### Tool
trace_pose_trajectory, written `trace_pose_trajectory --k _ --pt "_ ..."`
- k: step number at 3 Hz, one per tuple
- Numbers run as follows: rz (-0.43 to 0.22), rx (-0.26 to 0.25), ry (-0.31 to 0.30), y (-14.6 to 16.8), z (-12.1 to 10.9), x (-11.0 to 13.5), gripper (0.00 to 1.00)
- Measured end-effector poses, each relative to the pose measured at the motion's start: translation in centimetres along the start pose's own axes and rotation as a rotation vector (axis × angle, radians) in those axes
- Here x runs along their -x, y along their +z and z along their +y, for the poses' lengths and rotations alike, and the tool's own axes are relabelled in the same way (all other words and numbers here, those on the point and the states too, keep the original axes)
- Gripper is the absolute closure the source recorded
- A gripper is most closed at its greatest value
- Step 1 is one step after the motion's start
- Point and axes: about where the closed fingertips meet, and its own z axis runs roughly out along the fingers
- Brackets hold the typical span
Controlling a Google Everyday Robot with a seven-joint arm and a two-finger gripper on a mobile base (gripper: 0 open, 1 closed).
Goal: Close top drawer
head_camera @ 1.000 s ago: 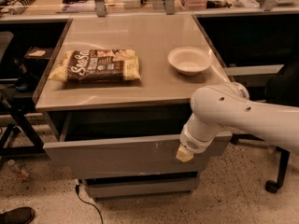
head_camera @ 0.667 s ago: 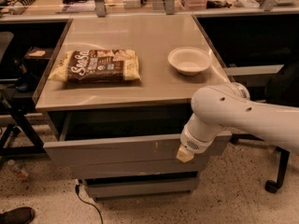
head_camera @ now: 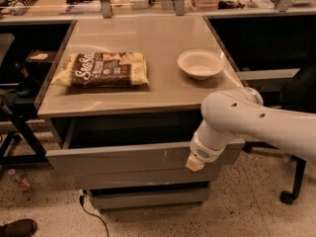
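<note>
The top drawer is a wide grey metal drawer under the tabletop. It stands pulled out, with its dark inside showing above a flat front that has small white scuffs. My white arm reaches in from the right. Its gripper sits against the right part of the drawer front, with only a pale tip showing below the wrist.
On the beige table lie a brown snack bag at the left and a white bowl at the right. Two more grey drawer fronts sit below. An office chair stands at the right, a shoe at bottom left.
</note>
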Motion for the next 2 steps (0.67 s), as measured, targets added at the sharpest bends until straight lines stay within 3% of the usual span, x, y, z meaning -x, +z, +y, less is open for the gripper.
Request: trace_pose_trajectory --k 1,2 --pt "0.0 0.0 0.0 0.0 0.0 0.0 0.11" --pt "0.0 0.0 0.0 0.0 0.0 0.0 0.0"
